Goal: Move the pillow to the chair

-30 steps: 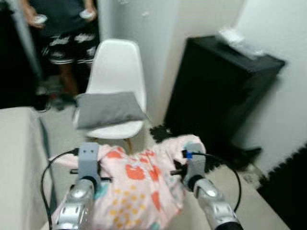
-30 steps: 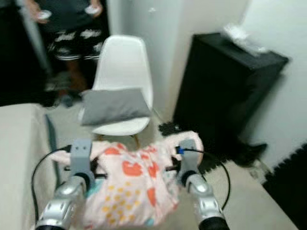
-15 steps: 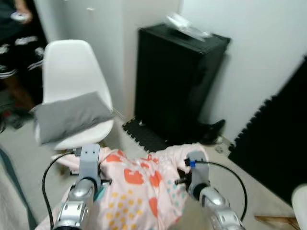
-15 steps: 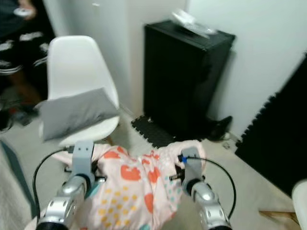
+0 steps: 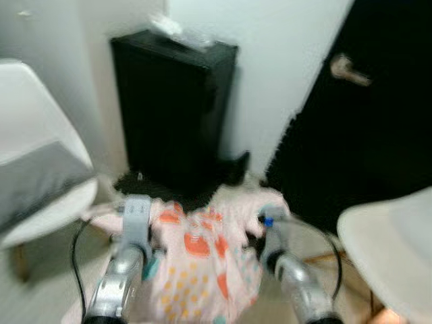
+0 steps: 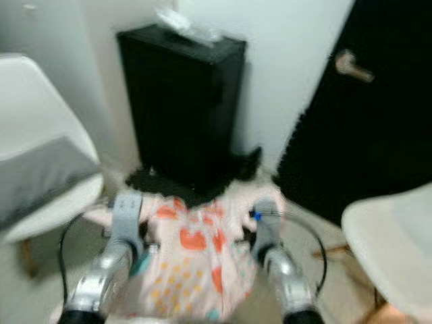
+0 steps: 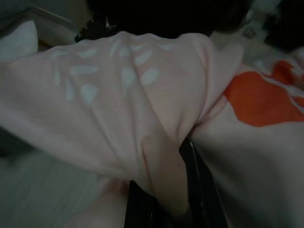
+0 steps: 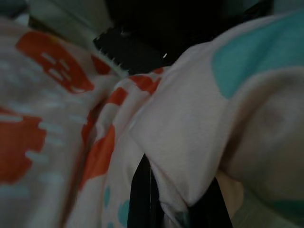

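I have the pillow [image 5: 199,263] slung between my two grippers, out in front of the chest; the left gripper [image 5: 137,214] is clamped on its left edge and the right gripper [image 5: 270,228] on its right edge, each with a fold of pink cloth pinched tight between the fingers. It sags in the middle, so I judge it soft, light and floppy, unlikely to slip yet apt to droop; the two opposite edges look the right places to hold it. A white chair [image 5: 388,250] stands just to the right of the right gripper; another chair [image 5: 34,115], with a grey cushion [image 5: 30,185], lies left of the left gripper; the head views are blurred.
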